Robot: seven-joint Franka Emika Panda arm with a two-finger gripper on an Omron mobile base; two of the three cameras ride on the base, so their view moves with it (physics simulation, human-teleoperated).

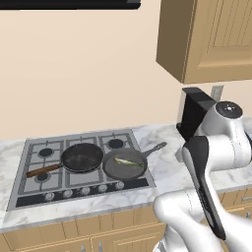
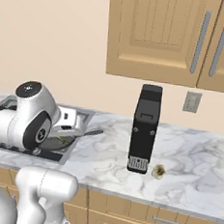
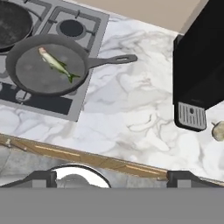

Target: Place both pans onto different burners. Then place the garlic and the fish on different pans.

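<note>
Two pans: both on the cooktop (image 1: pixel 29 192), side by side, rims nearly touching.
Black pan (image 1: pixel 82 157): over the middle burner, nothing in it; wooden handle toward the cooktop's left edge.
Grey pan (image 1: pixel 125 164): at the cooktop's right front; holds the fish (image 3: pixel 56 64) (handle out over the marble counter (image 3: pixel 131 109)).
Garlic (image 2: pixel 158 171): on the counter, just beside the black appliance (image 2: pixel 144 129), near the front edge.
Gripper (image 3: pixel 111 177): fingers spread wide, pinching nothing.

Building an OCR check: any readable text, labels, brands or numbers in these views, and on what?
None readable.
Black appliance: pale patch low on its front, too blurred to read.
Cooktop knobs: no markings visible.
Wall outlet: blank.
</note>
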